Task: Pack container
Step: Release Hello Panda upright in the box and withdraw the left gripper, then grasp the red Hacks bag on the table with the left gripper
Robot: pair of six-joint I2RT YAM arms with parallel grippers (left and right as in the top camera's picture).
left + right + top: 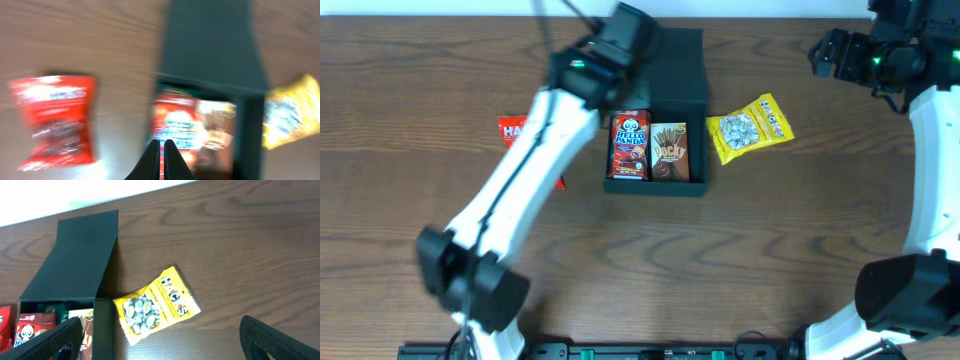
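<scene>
The container (682, 70) lies mid-table toward the far side. Its flap lid (80, 255) is thrown back flat on the wood behind it, which leaves the tray open to loading from above. Two boxes lie flat inside, side by side: a red Hello Panda box (629, 145) on the left and a brown Pocky box (669, 152) on the right. Their long edges touch, a tidy fit that wastes no room. Part of the lid is hidden under the left arm (520, 190) in the overhead view, but the tray opening is in view and little space remains.

Just right of the container, with a corner against its wall, a yellow Hacks packet (750, 127) lies tilted on the table (800, 230). A red packet (510, 128) lies near on the left, partly covered by that arm. Both look like goods not yet packed.

The left gripper (161, 152) hangs above the container's left side, over the Hello Panda box, with its fingers pressed together and nothing between them. Its wrist view is smeared, which suggests the arm is in motion, though I cannot tell which way.

The right gripper (160, 335) sits well apart at the far right, jaws spread wide and empty. In its own view the yellow packet lies below and between the fingers — a fair position, I judge, from which to fetch that packet.
</scene>
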